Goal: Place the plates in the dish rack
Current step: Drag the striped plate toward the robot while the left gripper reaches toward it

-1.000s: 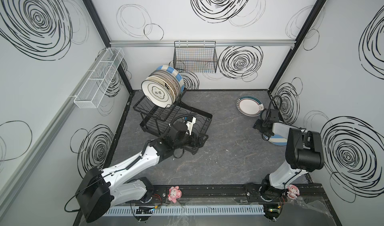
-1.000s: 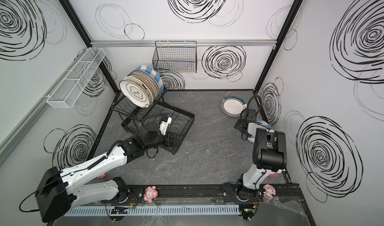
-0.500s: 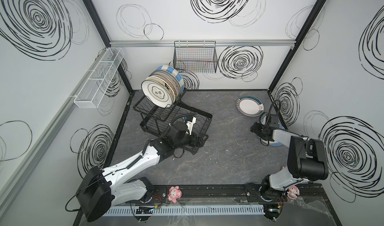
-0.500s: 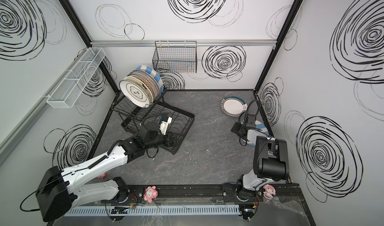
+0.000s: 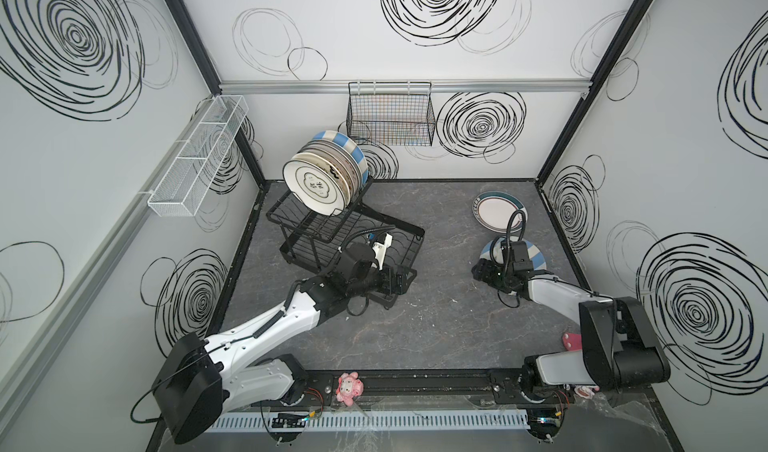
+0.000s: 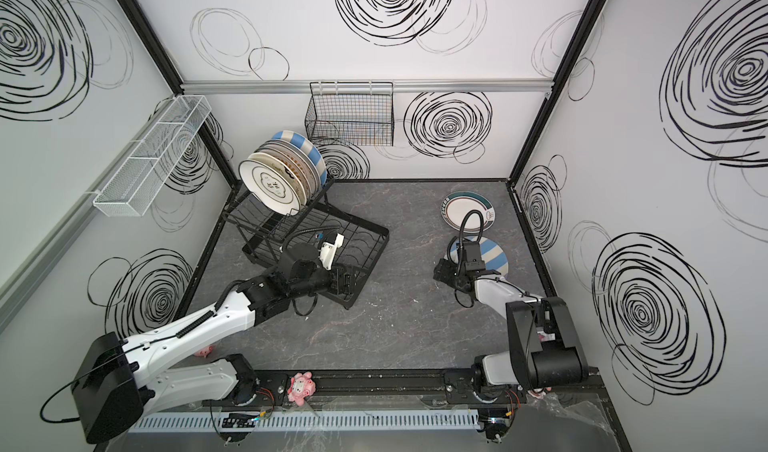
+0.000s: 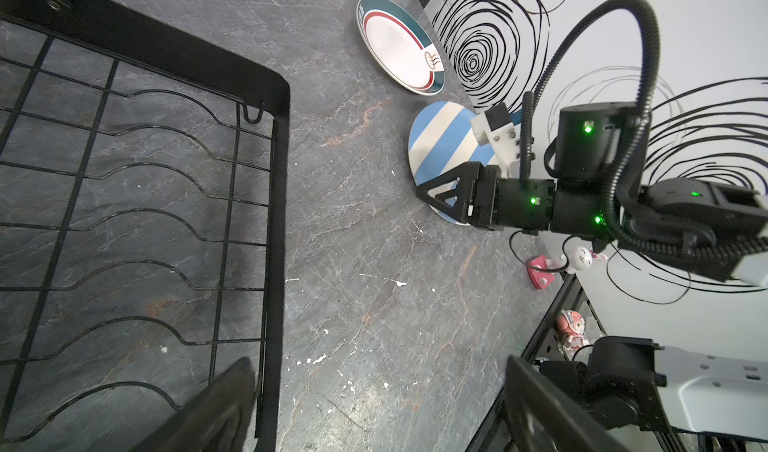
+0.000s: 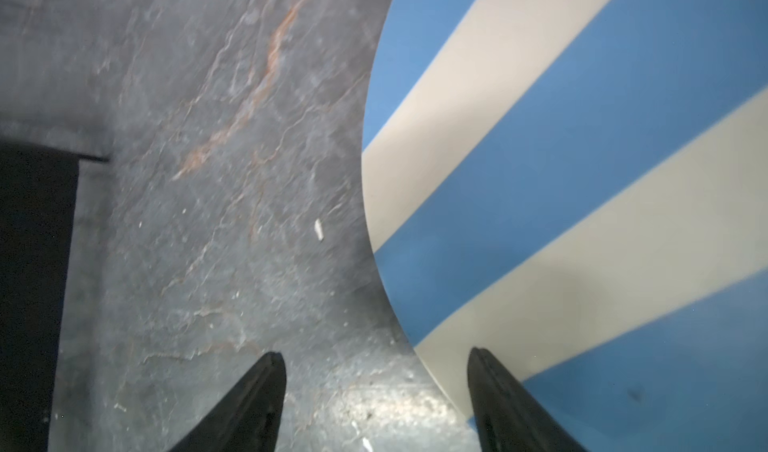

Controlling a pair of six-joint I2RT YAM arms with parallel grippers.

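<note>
A blue-and-cream striped round ceramic plate (image 5: 538, 256) is seen lying flat on the dark grey marbled tabletop (image 5: 436, 317), on the right side in both top views and close to the right wall. The right gripper (image 5: 478, 271) is positioned low at the edge of this plate that faces the middle of the tabletop. In the right wrist view its jaws are spread wide. One black fingertip (image 8: 488, 383) is placed over the plate's cream rim and the other over bare tabletop, so the curved edge of the plate runs between them. Nothing is clamped, and whether the fingertip touches the plate cannot be told.

A white round ceramic plate with a teal rim (image 5: 496, 215) is laid flat just beside the striped one, toward the back wall and apart from the gripper.

The black wire two-tier dish rack (image 5: 409, 231) is set at an angle at the left rear. A row of round plates (image 5: 320, 183) is stood on edge on its raised upper tier, with a white one fronting the row and a blue-striped one at the back.

The left gripper (image 5: 399, 281) is poised at the front corner of the rack's lower grid. Its jaws are wide apart and nothing is gripped.
</note>
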